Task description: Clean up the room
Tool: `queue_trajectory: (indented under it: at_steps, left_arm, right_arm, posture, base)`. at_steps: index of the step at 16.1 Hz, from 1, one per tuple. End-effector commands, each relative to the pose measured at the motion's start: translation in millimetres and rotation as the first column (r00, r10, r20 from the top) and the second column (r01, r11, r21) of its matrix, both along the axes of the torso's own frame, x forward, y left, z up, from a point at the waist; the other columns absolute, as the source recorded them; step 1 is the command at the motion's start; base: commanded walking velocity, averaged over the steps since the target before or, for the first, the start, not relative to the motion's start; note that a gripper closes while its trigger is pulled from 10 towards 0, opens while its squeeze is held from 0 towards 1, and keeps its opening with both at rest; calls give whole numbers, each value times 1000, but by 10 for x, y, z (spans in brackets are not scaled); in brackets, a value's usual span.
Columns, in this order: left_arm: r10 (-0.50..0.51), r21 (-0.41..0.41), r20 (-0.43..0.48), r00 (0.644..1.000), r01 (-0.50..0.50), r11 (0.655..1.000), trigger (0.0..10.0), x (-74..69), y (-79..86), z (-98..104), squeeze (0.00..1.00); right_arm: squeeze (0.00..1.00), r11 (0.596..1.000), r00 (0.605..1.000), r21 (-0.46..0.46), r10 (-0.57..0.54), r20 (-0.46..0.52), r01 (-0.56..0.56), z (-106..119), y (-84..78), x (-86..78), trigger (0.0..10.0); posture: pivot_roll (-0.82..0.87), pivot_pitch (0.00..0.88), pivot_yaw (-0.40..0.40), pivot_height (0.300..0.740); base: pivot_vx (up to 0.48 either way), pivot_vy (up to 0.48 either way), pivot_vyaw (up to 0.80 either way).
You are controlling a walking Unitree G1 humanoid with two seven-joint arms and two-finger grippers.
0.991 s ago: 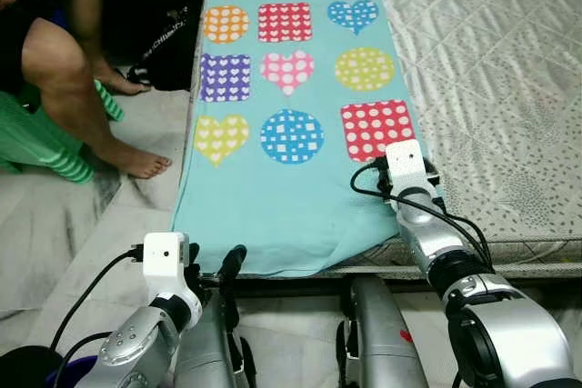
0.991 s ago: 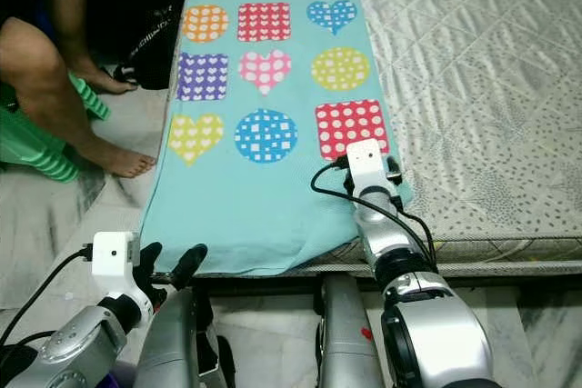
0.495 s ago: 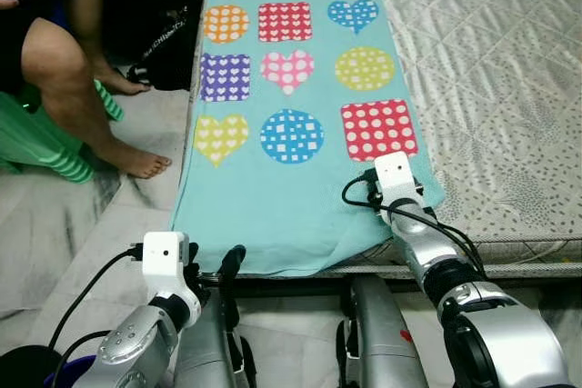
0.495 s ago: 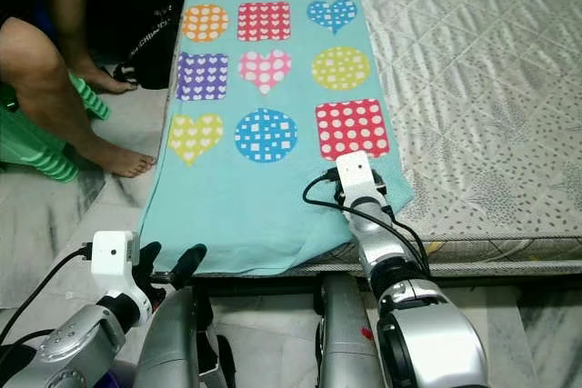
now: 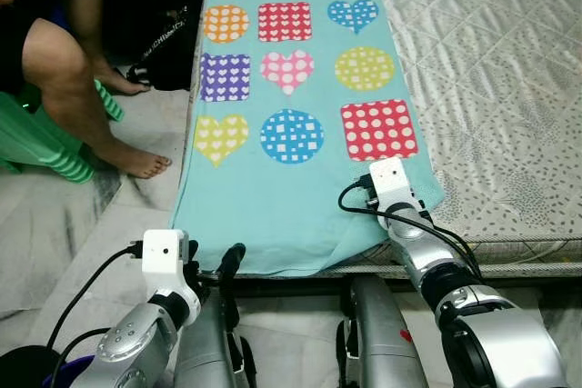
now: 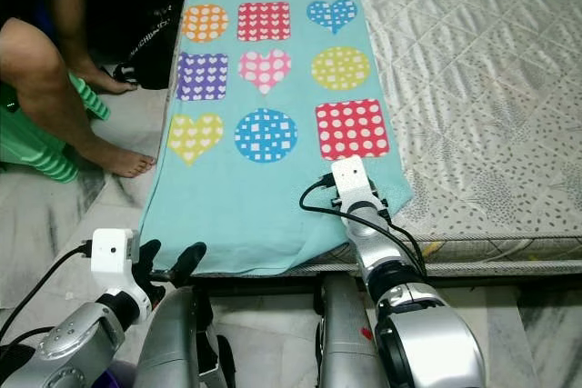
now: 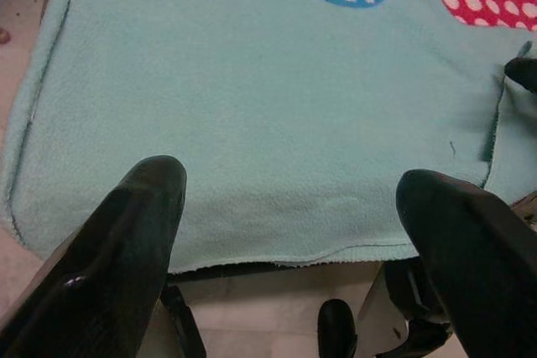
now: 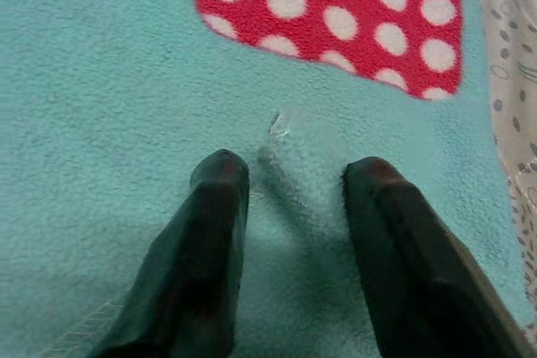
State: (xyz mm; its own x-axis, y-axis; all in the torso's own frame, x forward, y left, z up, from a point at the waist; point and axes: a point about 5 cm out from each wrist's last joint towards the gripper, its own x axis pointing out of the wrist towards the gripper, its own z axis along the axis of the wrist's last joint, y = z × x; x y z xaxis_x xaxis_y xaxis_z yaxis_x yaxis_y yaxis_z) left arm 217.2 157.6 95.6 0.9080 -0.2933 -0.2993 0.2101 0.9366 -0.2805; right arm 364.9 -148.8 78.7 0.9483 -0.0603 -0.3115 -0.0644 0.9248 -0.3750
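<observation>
Directly under the right gripper (image 8: 289,199) lies the teal blanket (image 5: 273,197), spread along the left side of the bed (image 5: 491,70) with its long axis running away from the robot and its near hem draped over the mattress edge. The right gripper's two black fingers (image 8: 210,207) stand apart, pressed onto the fleece just short of the red polka-dot square (image 5: 378,129), with a small ridge of cloth raised between them, not yet pinched. The left gripper (image 7: 294,224) hovers low off the foot of the bed with its fingers spread wide, facing the blanket's near-left corner and apart from it. The right arm is the nearer to the cloth. A seated person's bare leg (image 5: 73,88) rests on the floor beside the bed, well left of the blanket. A purple-blue bucket is partly in view at the bottom left.
</observation>
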Motion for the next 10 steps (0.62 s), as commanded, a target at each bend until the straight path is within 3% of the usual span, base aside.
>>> queue_trajectory:
  at_steps: [1, 10]
  left_arm:
    - [8, 27, -19, 1000, -8, 1000, 10000, -33, 42, -39, 0]
    - [5, 36, -12, 1000, -5, 999, 10000, 1, 49, -32, 0]
  right_arm:
    - [0, 1000, 1000, -8, 8, -23, -8, -65, 40, -35, 0]
    - [0, 1000, 1000, -24, -8, -10, 8, -61, -19, -38, 0]
  posture:
    - [-17, 288, 64, 594]
    - [-21, 275, 70, 594]
  base:
    - [0, 0, 0]
    - [0, 0, 0]
